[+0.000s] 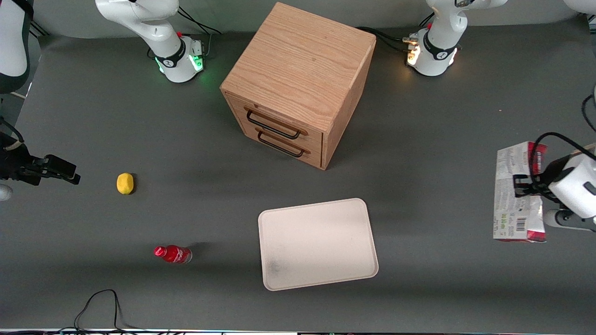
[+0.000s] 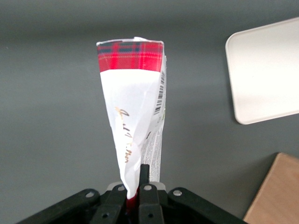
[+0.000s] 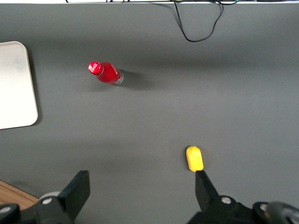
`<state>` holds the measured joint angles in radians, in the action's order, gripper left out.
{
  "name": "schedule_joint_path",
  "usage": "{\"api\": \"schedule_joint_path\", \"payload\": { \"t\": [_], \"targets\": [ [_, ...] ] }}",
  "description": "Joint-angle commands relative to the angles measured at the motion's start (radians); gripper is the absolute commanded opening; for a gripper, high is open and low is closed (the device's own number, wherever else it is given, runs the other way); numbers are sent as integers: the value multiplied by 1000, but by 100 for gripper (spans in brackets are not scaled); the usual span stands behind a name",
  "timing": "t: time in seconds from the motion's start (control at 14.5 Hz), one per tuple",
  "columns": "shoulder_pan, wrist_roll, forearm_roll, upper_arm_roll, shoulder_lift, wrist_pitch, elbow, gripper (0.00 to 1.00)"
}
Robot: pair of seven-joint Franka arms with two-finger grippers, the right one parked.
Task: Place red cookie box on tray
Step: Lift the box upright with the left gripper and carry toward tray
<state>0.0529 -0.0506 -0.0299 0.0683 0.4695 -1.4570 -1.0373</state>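
Red cookie box point(image 2: 135, 116) is clamped between closed end effector point(image 2: 135, 193) fingers, held above tabletop point(image 1: 419, 186), well apart from tray point(image 1: 321, 274).

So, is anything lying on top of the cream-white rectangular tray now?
Nothing lies on the cream-white rectangular tray; only a faint grey smudge shows. The slim red cardboard cookie box is apart from it, toward the working arm's end, clamped in the claw. What is beneath the box cannot be seen.

barcode on red cookie box point(image 1: 518, 193), gold script and small print illegible
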Motion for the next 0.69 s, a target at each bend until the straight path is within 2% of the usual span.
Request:
{"api": "schedule_joint_path", "payload": {
  "t": [0.0, 0.28, 0.62],
  "targets": [
    [111, -158, -11, -36, -26, 0, -23, 0],
    [238, -366, -16, -39, 14, -82, -21, 0],
    [379, -607, -67, -47, 107, -143, 17, 0]
  ]
}}
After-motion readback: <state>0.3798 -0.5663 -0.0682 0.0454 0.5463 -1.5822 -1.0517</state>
